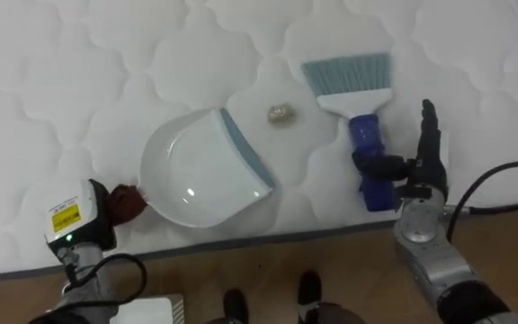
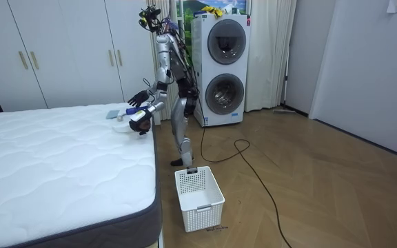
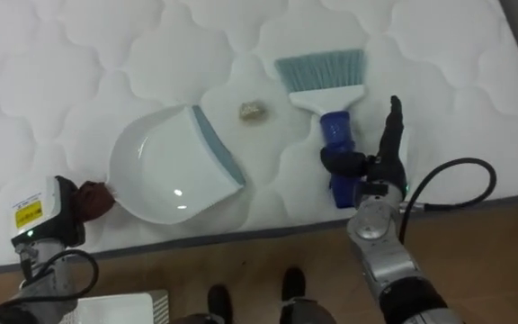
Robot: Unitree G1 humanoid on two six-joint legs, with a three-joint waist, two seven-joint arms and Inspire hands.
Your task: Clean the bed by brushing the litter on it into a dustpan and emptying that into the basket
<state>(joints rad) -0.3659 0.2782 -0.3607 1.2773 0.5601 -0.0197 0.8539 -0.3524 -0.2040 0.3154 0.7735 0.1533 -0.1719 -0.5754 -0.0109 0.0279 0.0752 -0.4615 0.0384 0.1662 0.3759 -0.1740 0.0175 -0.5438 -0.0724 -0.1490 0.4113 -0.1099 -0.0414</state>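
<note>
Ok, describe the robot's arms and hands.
The right robot hand is black, on a silver-grey forearm with a black cable looping off the wrist. The left robot hand looks dark; its wrist bears a white block with a yellow label.

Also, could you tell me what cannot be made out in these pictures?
- Left hand, eye views: its own back and tag face the camera, so whether it holds the dustpan is hidden.
- Dustpan's handle, eye views: covered by that hand.
- Scrap on the mattress: too small to identify.
- Brush and dustpan, room view: tiny, partly behind the left hand and right hand.
</note>
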